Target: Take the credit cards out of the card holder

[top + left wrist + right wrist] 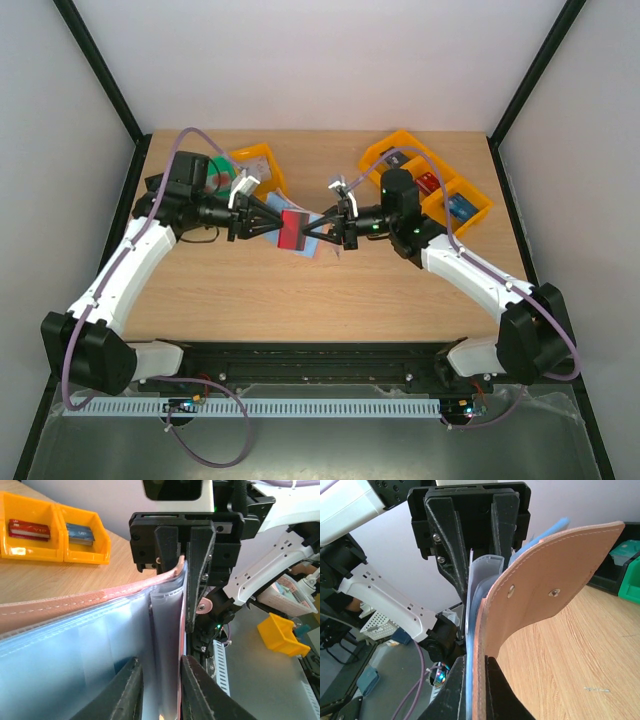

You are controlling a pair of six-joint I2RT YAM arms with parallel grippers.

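Observation:
The card holder [300,240] hangs above the table's middle between both grippers, tan outside [545,580] and light blue inside [75,645]. A red credit card [295,228] shows in its open face. My right gripper [477,692] is shut on the holder's leather edge and blue lining, and it also appears at the top of the left wrist view [182,545]. My left gripper [160,692] has its jaws slightly apart around a clear pocket flap [167,630]. A thin red card edge [181,675] lies against its right finger, with a gap on the left side.
Orange bins [435,185] holding a red and a blue item stand at the back right. An orange bin [260,165] and a green one [215,175] sit at the back left behind the left arm. Green and black bins [627,570] show on the right of the right wrist view.

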